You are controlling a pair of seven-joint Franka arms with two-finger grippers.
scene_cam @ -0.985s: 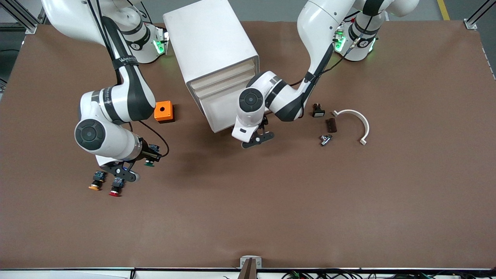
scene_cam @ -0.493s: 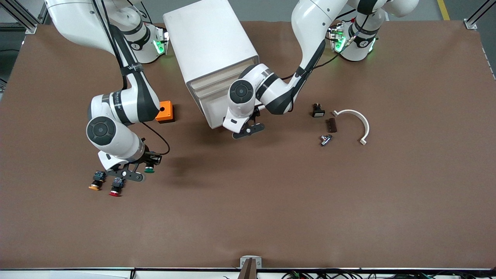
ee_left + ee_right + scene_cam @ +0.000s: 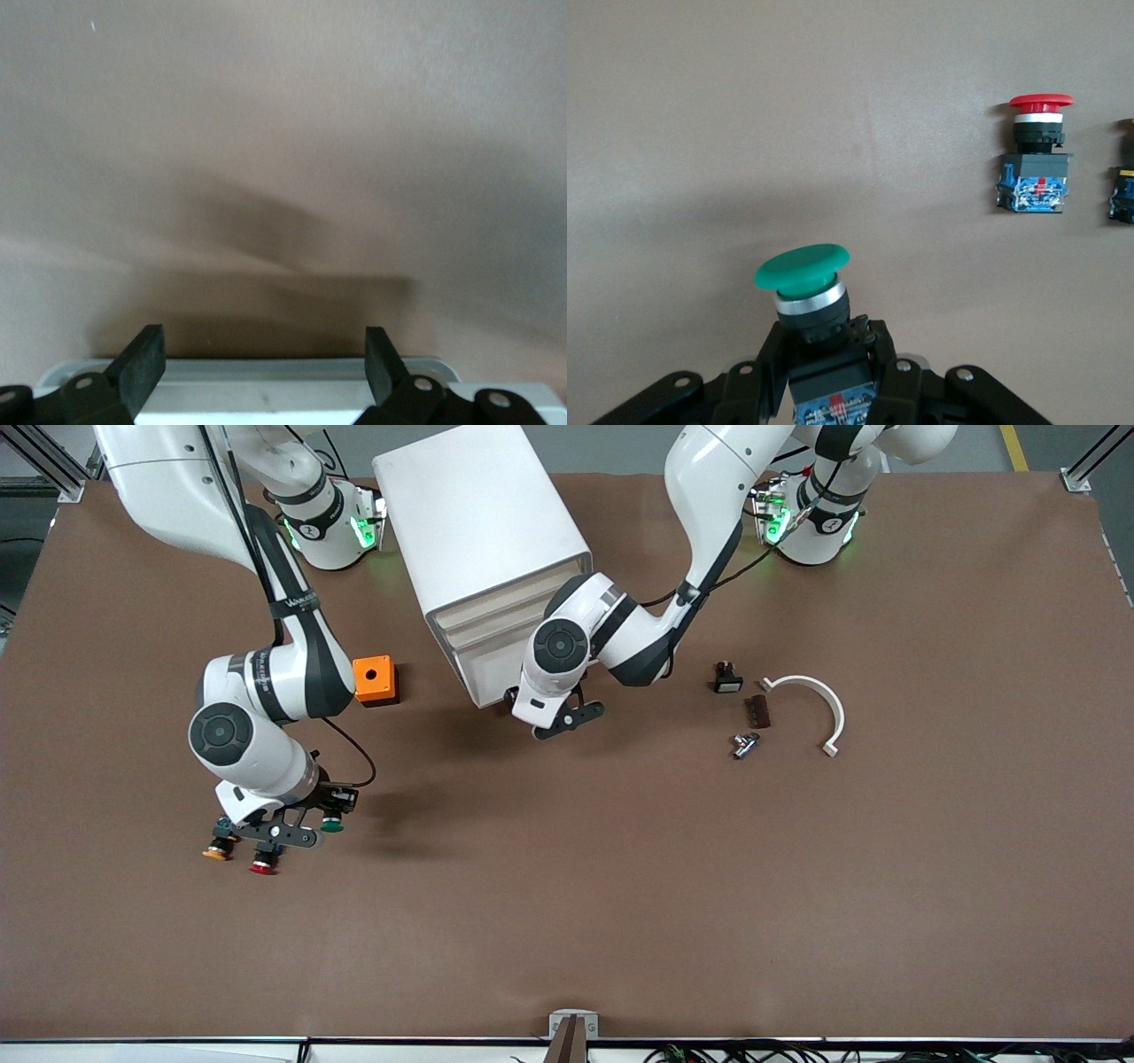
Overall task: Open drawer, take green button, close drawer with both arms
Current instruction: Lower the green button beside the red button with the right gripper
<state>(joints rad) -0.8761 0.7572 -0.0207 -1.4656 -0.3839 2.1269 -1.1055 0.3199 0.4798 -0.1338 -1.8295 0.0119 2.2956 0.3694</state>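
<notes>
Button (image 3: 803,266) lowered, clamped between right fingers (image 3: 766,363)

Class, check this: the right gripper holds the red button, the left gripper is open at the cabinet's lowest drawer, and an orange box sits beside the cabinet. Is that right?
Not quite. The right gripper holds the green button, as the right wrist view shows; the red button lies on the table. The rest stands: the left gripper is open at the lowest drawer, and the orange box sits beside the cabinet.

**Non-task items on table**

Orange box (image 3: 375,680) beside cabinet, twd right arm's end. Red-cap btn (image 3: 263,862) and orange-cap btn (image 3: 216,849) side by side. White curved clip (image 3: 811,707), small black switch (image 3: 727,678), brown block (image 3: 757,711), metal fitting (image 3: 743,744) clustered twd left arm's end.
</notes>
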